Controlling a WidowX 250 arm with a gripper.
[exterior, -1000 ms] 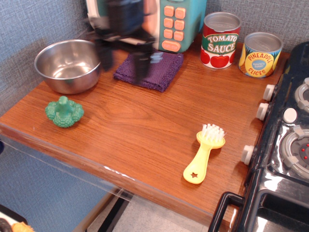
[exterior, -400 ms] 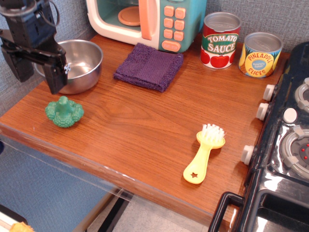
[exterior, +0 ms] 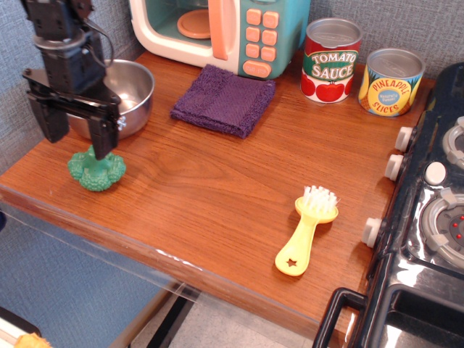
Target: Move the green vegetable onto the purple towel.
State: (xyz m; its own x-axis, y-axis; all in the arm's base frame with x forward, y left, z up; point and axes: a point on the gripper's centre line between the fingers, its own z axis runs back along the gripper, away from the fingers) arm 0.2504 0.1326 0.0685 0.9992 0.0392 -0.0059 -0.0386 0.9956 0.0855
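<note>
Black gripper [exterior: 75, 143] had descended from above the steel bowl [exterior: 130, 90], fingers wide, above and behind the small green plastic broccoli [exterior: 96, 171] at the bench's [exterior: 217, 188] nine o'clock; grasp imminent.

glossy wood-grain counter [exterior: 217, 188]; shiny steel bowl [exterior: 134, 90]; fuzzy matt purple towel [exterior: 223, 100]; bumpy matt plastic green vegetable [exterior: 96, 171]; smooth yellow plastic brush [exterior: 304, 232].

The green vegetable [exterior: 96, 171] is a small bumpy toy broccoli, lying at the left of the frame near the table's front edge. The purple towel [exterior: 224, 100], folded and fuzzy, lies flat in the upper middle, well apart.
</note>
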